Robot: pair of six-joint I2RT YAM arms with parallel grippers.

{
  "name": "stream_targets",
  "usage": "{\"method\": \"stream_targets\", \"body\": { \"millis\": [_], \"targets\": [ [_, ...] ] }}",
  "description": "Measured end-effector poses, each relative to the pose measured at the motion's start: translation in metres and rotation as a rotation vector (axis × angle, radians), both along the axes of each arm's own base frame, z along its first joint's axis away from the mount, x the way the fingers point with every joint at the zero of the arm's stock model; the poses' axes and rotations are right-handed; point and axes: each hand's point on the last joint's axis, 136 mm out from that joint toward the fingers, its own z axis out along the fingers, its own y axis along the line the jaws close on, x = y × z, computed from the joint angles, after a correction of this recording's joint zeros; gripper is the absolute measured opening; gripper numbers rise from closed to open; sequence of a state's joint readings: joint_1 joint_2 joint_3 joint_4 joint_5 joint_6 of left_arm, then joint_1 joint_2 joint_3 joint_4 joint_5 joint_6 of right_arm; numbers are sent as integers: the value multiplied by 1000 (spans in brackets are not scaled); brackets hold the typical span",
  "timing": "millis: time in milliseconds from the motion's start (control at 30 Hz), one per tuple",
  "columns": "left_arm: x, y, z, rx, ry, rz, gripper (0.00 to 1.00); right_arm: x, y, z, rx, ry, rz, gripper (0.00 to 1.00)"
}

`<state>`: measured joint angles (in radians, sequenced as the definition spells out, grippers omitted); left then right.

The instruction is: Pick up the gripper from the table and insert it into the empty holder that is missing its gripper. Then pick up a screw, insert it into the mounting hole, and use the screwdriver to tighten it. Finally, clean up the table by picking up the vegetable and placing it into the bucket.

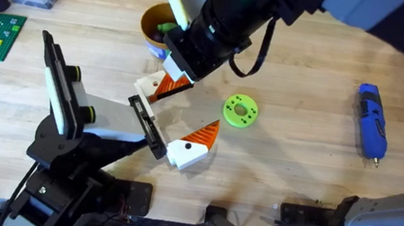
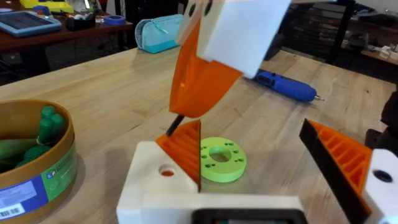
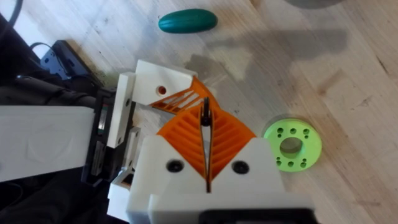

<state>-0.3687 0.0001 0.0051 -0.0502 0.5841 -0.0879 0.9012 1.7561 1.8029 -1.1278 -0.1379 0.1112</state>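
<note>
The gripper point(image 1: 159, 85) sits at the far end of the holder point(image 1: 145, 125), its cream-white body against the black plate and its orange wedge pointing right toward a green ring point(image 1: 240, 111) on the counter point(image 1: 311, 81). Its bulkier twin point(image 1: 194, 147) sits at the plate's near end. From the left wrist these two pieces stand as the left gripper's point(image 2: 252, 134) own fingers, wide apart with nothing between them.

The right gripper point(image 3: 205, 127) reaches in from the far side and hangs just over the gripper. Its orange-padded fingers point(image 3: 230, 134) are pressed together on a thin dark piece point(image 3: 204, 115), whose tip meets the ribbed wedge; I cannot tell whether it is a screw.

The bucket point(image 1: 149, 26) stands just beyond, with green pieces inside. The right wrist shows one green vegetable point(image 3: 187, 20) lying on bare counter, apart from the gripper. The screwdriver point(image 1: 371, 121) lies well off to the right, untouched.
</note>
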Motion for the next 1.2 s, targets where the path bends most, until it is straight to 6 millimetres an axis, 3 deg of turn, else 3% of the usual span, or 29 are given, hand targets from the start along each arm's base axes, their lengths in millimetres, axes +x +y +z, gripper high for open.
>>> {"method": "stream_targets", "body": {
  "millis": [533,900,1200],
  "targets": [
    [0,0,0,0,0,1,993,15,-12,-1,-25,-32,-33,9],
    [0,0,0,0,0,1,993,-1,11,36,173,-5,35,9],
    [0,0,0,0,0,1,993,-12,16,38,214,83,12,9]
  ]
}}
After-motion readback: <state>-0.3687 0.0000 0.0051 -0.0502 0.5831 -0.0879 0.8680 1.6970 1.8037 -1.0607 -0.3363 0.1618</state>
